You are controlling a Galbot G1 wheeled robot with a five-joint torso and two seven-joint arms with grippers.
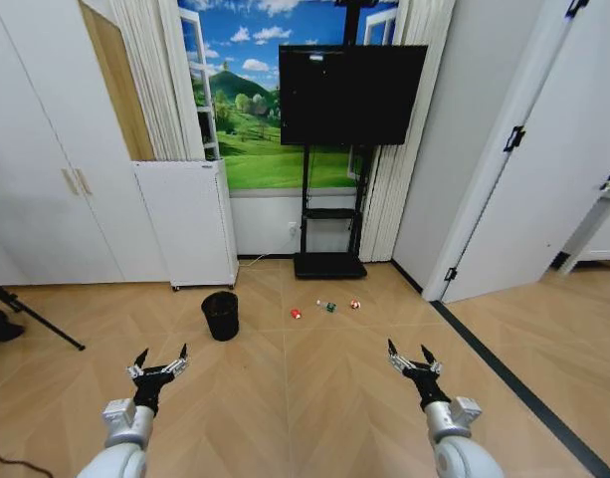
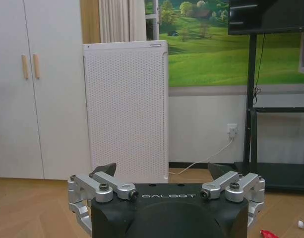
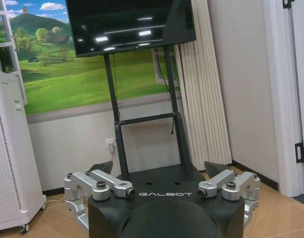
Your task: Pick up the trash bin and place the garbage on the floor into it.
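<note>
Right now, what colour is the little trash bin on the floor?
Black; the trash bin shows best in the head view.

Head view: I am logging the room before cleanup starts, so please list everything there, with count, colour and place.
Small black mesh-walled trash bin: one, upright on the wooden floor, in front of the white cabinet.
Garbage: three small pieces in a row on the floor right of the bin: red, clear with a green label, red-and-white.
White perforated cabinet: one, against the wall.
Black television on a black stand: one, before the landscape mural.
White wardrobe doors: at left.
Left gripper: one, open, low at left above the floor.
Right gripper: one, open, low at right.
</note>
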